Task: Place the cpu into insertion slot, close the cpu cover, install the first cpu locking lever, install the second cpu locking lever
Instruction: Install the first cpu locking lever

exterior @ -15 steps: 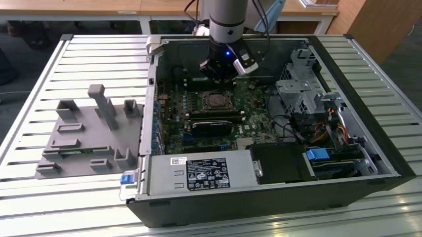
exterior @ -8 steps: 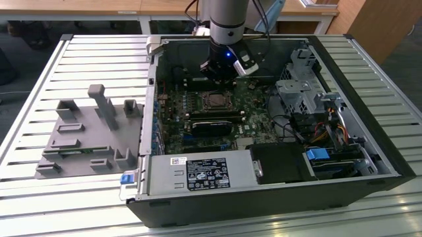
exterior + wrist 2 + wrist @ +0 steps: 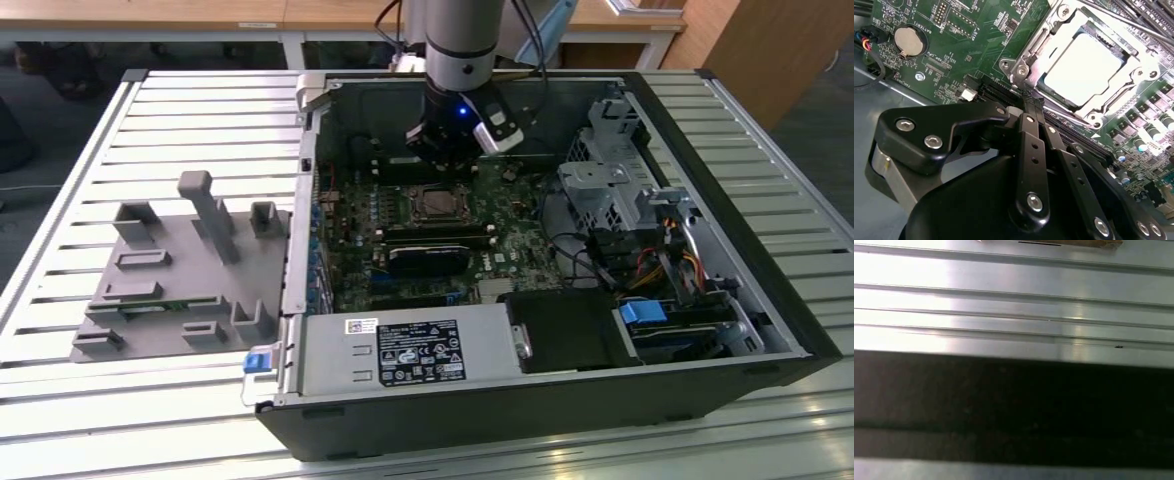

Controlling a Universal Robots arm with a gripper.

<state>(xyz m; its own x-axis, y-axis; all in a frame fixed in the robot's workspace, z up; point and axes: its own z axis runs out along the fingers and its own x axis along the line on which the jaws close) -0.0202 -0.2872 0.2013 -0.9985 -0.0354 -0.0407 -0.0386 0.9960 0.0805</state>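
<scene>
Since the cpu sits under the stiff, thin cpu cover, the closed, empty gripper beside it likely needs only light pushes.

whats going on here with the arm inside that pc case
A single robot arm reaches into an open computer case lying on a slatted metal table. The gripper, fingers together and holding nothing, is at the edge of the insertion slot on the green motherboard. The cpu already sits in the slot, and the cpu cover lies down around it. Whether the locking levers are latched is hard to tell.
</scene>
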